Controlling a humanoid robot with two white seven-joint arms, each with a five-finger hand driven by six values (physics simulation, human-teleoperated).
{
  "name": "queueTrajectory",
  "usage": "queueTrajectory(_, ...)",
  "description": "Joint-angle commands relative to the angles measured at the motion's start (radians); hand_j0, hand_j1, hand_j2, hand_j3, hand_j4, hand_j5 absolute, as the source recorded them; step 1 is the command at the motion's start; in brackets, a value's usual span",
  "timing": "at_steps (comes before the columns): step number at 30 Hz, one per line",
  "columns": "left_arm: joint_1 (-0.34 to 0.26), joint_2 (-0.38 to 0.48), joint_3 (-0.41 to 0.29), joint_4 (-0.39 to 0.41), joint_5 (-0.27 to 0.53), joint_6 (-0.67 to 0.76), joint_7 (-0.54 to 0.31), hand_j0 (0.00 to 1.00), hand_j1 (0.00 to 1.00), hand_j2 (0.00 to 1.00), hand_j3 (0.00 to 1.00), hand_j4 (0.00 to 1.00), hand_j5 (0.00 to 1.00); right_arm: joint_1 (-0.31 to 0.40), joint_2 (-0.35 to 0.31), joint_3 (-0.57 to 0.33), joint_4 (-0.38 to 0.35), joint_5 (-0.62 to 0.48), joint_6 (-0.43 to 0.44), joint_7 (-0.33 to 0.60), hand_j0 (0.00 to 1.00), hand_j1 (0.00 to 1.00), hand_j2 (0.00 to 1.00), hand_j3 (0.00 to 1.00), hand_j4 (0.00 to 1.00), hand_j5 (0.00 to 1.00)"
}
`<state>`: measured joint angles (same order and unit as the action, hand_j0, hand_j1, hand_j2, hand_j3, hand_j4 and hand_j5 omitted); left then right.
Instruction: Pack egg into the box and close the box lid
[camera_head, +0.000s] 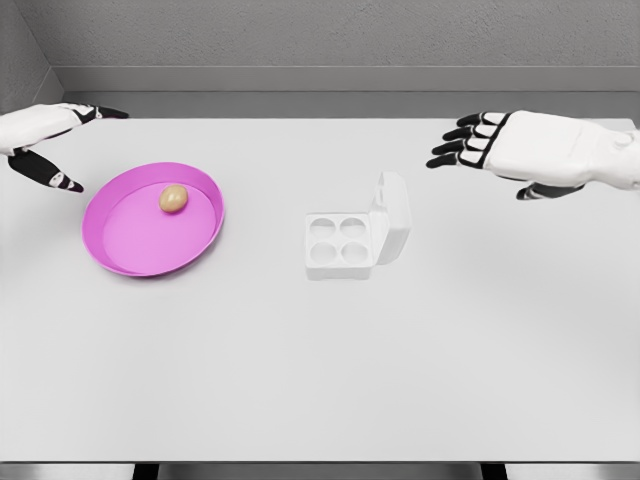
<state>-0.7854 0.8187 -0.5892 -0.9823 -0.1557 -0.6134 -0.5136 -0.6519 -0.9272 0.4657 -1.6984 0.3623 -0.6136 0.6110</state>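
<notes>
The egg (173, 198) lies in the pink plate (120, 255) toward the tabletop's (320, 380) left edge, well apart from the open four-cup egg box (345, 240). Small, smooth and fragile, it wants a light fingertip pinch across its sides. Left hand (45, 140) and right hand (500, 145) hover with fingers spread, empty.
</notes>
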Motion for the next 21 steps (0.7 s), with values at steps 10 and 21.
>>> queueTrajectory(10, -0.031, -0.007, -0.178, -0.174, 0.005, 0.002, 0.003, 1.00, 1.00, 1.00, 1.00, 1.00, 1.00, 0.061, -0.001, 0.070, 0.098, -0.013, 0.003, 0.000, 1.00, 1.00, 1.00, 1.00, 1.00, 1.00)
queueTrajectory(21, -0.035, -0.019, -0.262, -0.150, -0.041, 0.002, 0.000, 0.94, 0.94, 0.94, 0.94, 0.94, 0.94, 0.061, 0.019, 0.137, 0.171, 0.000, 0.003, 0.000, 1.00, 1.00, 1.00, 1.00, 1.00, 1.00)
